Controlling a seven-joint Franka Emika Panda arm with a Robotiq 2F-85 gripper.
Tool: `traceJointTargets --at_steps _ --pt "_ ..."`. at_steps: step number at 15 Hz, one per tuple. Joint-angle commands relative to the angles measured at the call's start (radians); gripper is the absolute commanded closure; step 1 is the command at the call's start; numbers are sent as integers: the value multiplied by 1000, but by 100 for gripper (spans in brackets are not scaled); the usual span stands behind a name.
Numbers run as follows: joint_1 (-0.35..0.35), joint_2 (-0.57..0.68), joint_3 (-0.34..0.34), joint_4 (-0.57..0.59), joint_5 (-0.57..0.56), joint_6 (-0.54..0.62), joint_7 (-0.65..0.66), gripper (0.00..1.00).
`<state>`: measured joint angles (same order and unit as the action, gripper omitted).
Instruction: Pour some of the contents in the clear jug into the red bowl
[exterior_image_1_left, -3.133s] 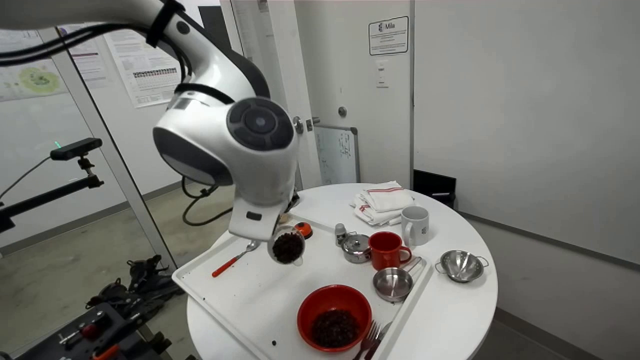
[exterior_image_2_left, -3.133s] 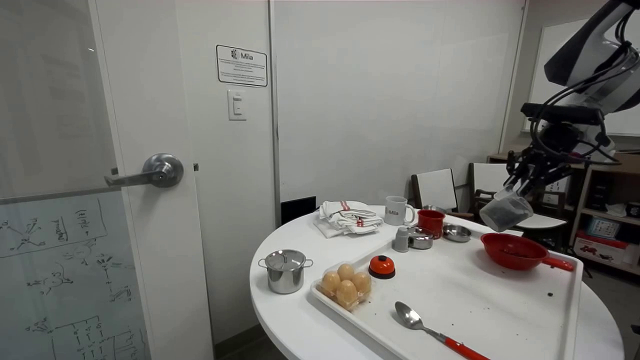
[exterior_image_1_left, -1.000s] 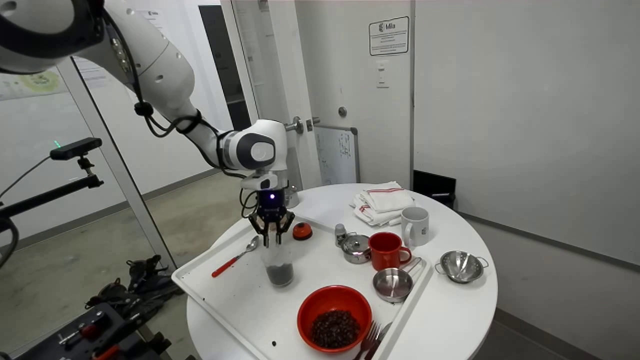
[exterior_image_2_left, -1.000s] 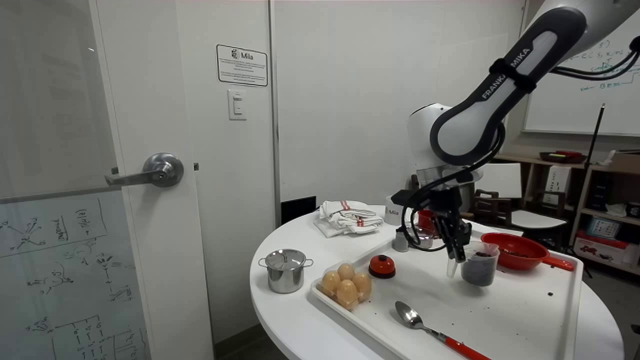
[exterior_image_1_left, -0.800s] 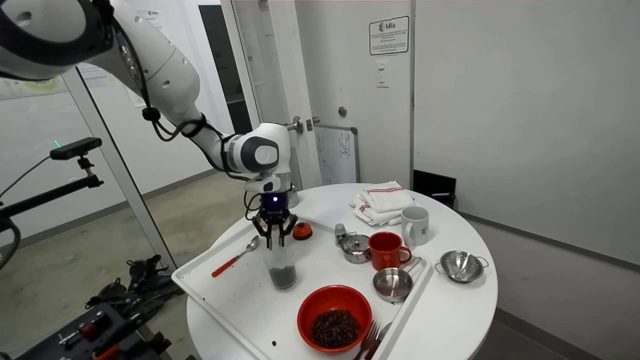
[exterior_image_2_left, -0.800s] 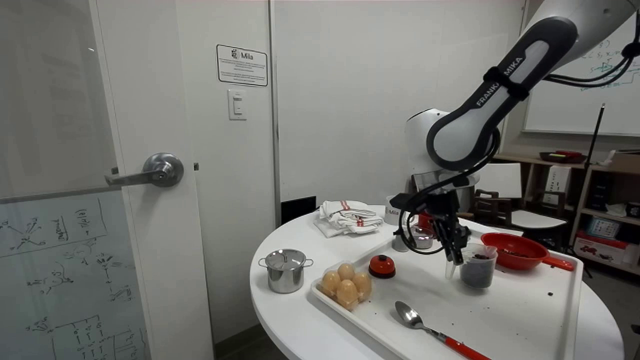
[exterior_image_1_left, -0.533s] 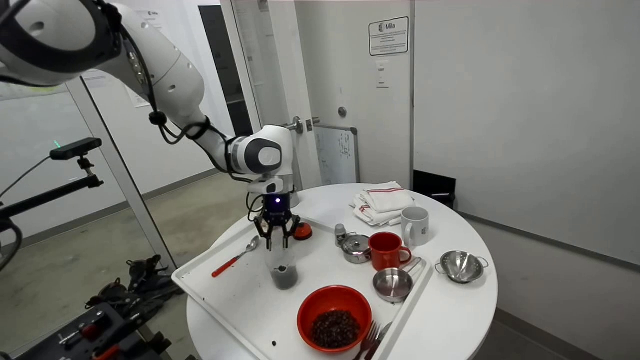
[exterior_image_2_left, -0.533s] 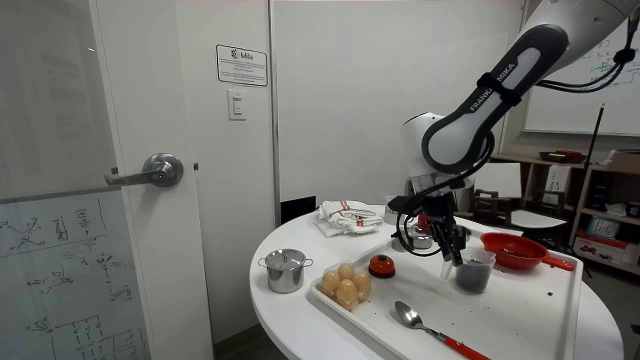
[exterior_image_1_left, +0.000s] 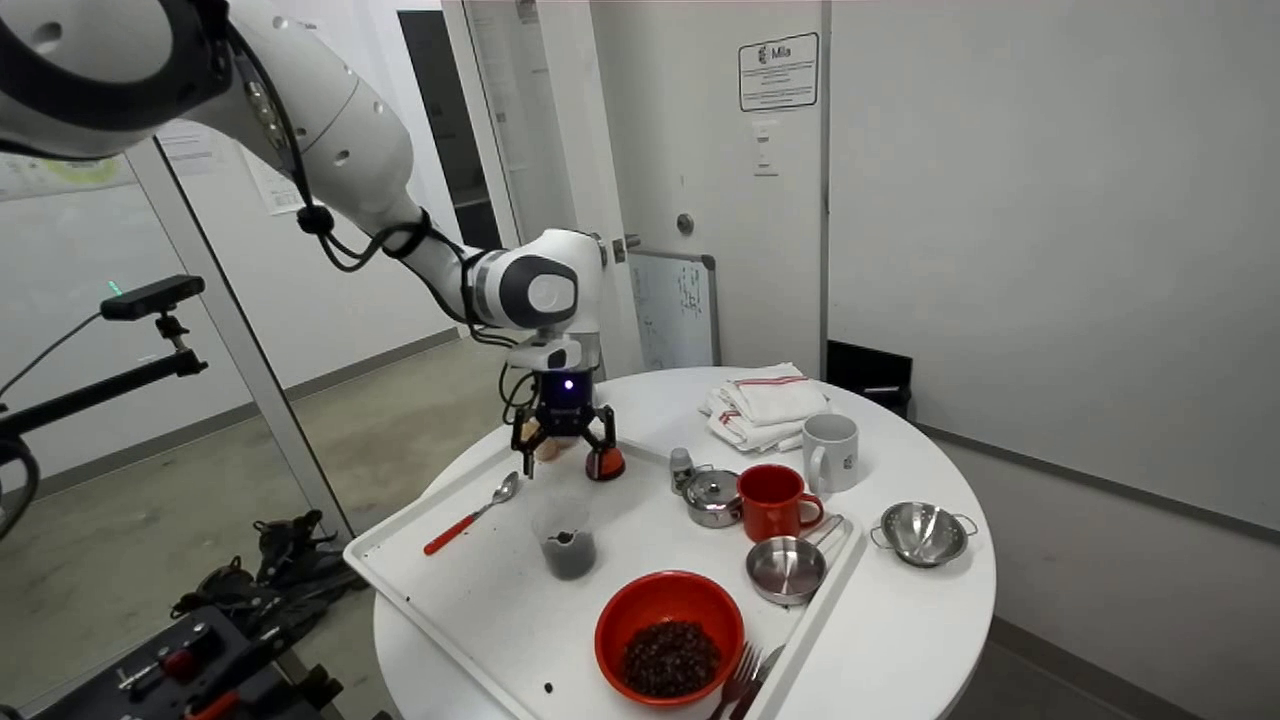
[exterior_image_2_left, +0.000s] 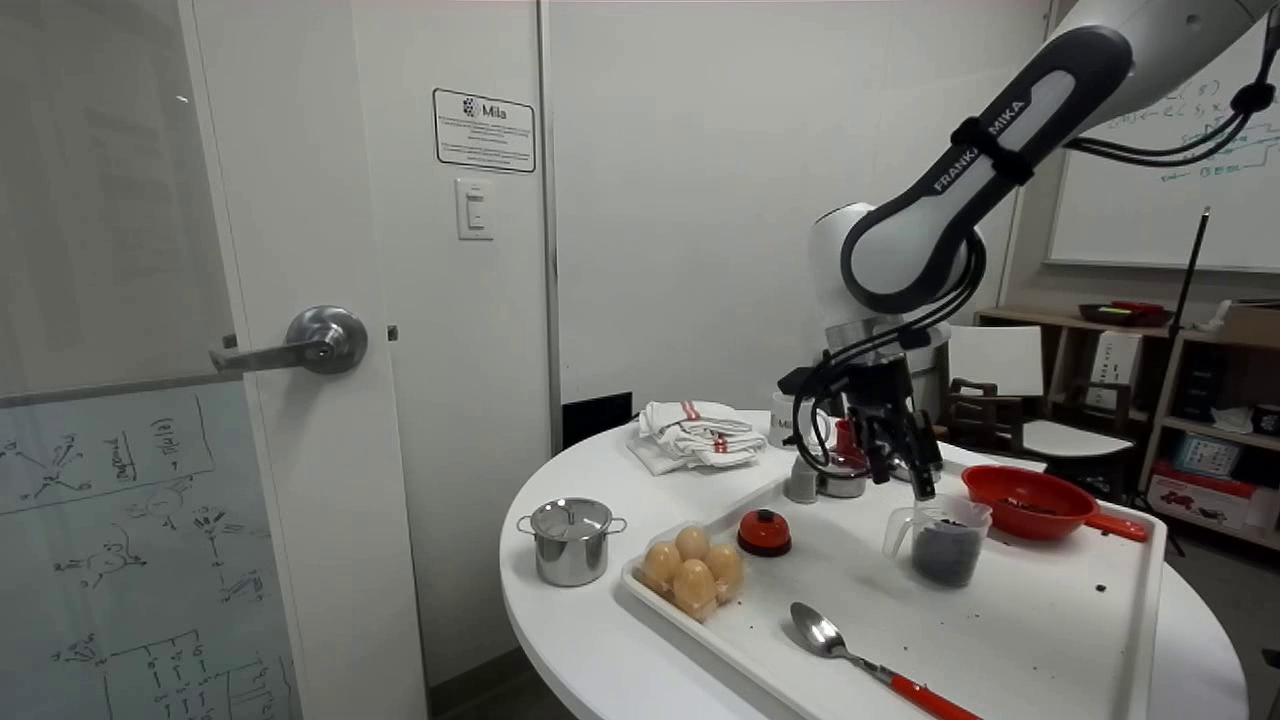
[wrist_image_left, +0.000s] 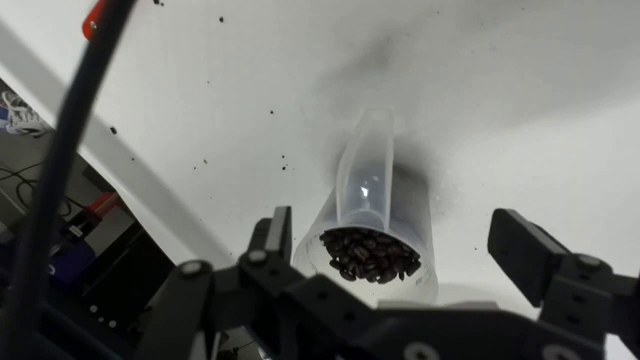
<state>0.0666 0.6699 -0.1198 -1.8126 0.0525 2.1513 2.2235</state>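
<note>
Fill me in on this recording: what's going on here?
A robot arm is at work over a round table. Its gripper hangs open just above the clear jug, holding nothing. The jug stands upright on a white tray with dark beans in it. The red bowl nearby holds beans too, so the pour seems to be done.

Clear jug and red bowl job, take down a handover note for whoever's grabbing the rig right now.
Gripper: open, holding nothing, near the clear jug.
Jug: upright on the white tray, dark beans inside.
Red bowl: on the tray, beans in it too.
Done: the pour, it seems; jug set down.
Left: probably just backing the gripper away.
</note>
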Motion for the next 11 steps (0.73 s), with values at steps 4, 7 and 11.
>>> traceJointTargets --at_steps 4,7,11 --pt "-45 -251 -58 -153 97 -6 165 0" --pt "-67 -229 -51 -112 76 -16 178 0" --pt "-78 -281 -57 -148 76 -23 230 0"
